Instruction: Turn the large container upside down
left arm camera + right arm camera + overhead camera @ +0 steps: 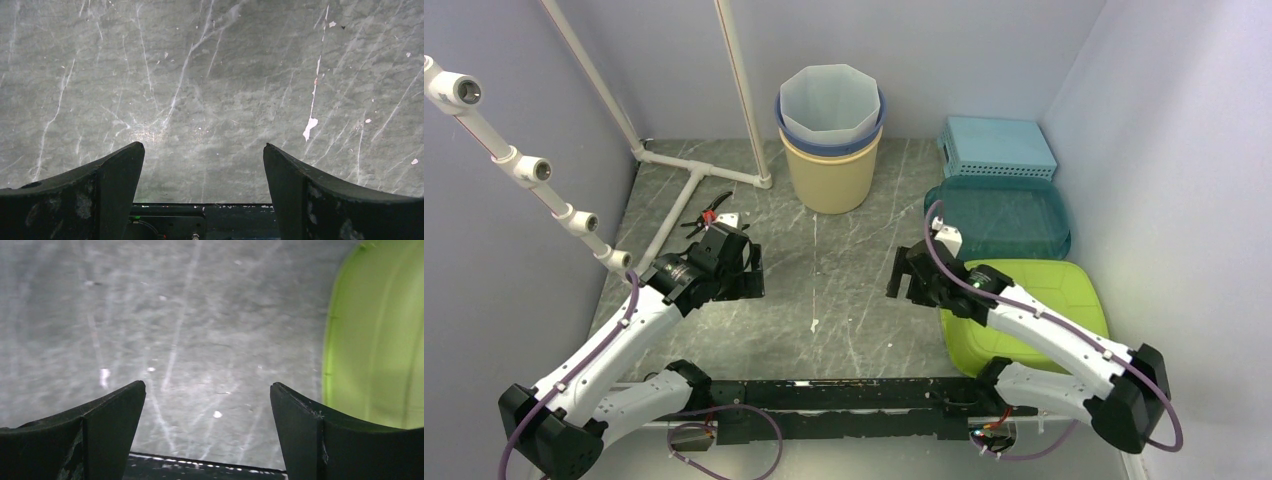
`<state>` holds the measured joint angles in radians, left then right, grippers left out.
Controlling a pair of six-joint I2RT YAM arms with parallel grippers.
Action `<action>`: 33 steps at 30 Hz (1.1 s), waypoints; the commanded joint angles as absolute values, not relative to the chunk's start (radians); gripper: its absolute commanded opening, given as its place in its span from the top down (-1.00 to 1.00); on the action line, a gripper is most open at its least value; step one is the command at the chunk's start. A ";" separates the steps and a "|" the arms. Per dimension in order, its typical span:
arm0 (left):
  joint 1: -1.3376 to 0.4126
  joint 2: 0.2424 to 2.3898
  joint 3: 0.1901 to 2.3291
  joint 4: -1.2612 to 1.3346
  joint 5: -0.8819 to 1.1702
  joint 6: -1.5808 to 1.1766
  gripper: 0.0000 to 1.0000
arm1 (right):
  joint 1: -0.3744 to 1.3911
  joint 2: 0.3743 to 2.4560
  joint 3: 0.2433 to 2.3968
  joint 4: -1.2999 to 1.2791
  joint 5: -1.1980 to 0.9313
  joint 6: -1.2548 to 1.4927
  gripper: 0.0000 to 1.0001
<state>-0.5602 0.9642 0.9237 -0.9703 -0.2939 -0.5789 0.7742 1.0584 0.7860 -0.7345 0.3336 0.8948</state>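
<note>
Two grippers hung over the grey marbled table (844, 300), and neither held anything. At the left, the left gripper (746, 272) pointed down at bare tabletop, and the left wrist view showed its jaws spread wide (202, 165) with only stone between them. A pair of pliers (707, 213) lay just behind it, and further back, near the middle, stood a stacked bucket (832, 170), mouth up. The right gripper (904, 276) hovered right of centre, with its jaws equally wide apart (207, 405) over bare table. The large green container (1064, 300) lay immediately to the right of this gripper on the near right part of the table, with its longer side running across the table from left to right. The right arm crossed over it, so whether its rim faced up or down could not be determined. In the right wrist view its left end (380, 340) sat just beside the right finger, not touching. Behind it were a teal tray (1004, 215) and a blue basket (997, 147). The right arm was clearly the nearer. The coming move would require a short shift rightward to reach the container's left end. The left arm was well apart from the container, across the table.
</note>
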 commanded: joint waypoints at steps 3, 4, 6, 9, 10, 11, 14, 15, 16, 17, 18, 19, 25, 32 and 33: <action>-0.557 0.940 0.932 -0.965 -0.316 -0.580 -0.89 | 0.777 1.016 0.892 -0.515 0.303 0.782 -0.96; -0.557 0.938 0.933 -0.965 -0.315 -0.580 -0.89 | 0.776 1.031 0.927 -0.508 0.331 0.770 -0.95; -0.557 0.938 0.934 -0.966 -0.315 -0.579 -0.89 | 0.775 1.077 1.006 -0.496 0.378 0.734 -0.93; -0.557 0.938 0.935 -0.966 -0.314 -0.579 -0.89 | 0.768 1.176 1.164 -0.483 0.445 0.658 -0.86; -0.556 0.938 0.934 -0.966 -0.313 -0.578 -0.89 | 0.759 1.215 1.220 -0.489 0.465 0.636 -0.83; -0.557 0.937 0.934 -0.965 -0.312 -0.578 -0.89 | 0.750 1.256 1.275 -0.493 0.479 0.612 -0.79; -0.557 0.932 0.934 -0.965 -0.312 -0.578 -0.89 | 0.688 1.380 1.444 -0.524 0.486 0.595 -0.74; -0.557 0.930 0.934 -0.964 -0.309 -0.577 -0.89 | 0.654 1.420 1.504 -0.548 0.473 0.624 -0.74; -0.556 0.928 0.934 -0.964 -0.310 -0.577 -0.89 | 0.627 1.458 1.555 -0.572 0.458 0.673 -0.76; -0.557 0.924 0.934 -0.965 -0.311 -0.577 -0.89 | 0.601 1.487 1.598 -0.578 0.449 0.694 -0.78; -0.557 0.922 0.933 -0.964 -0.310 -0.577 -0.89 | 0.582 1.513 1.626 -0.564 0.441 0.706 -0.78; -0.556 0.920 0.933 -0.963 -0.310 -0.577 -0.89 | 0.565 1.535 1.648 -0.549 0.432 0.717 -0.78; -0.557 0.922 0.933 -0.961 -0.304 -0.574 -0.89 | 0.489 1.673 1.846 -0.532 0.326 0.718 -0.69; -0.557 0.928 0.933 -0.956 -0.297 -0.569 -0.89 | 0.473 1.823 2.117 -0.595 0.269 0.623 -0.46; -0.557 0.929 0.933 -0.956 -0.296 -0.569 -0.89 | 0.473 1.858 2.154 -0.609 0.262 0.613 -0.44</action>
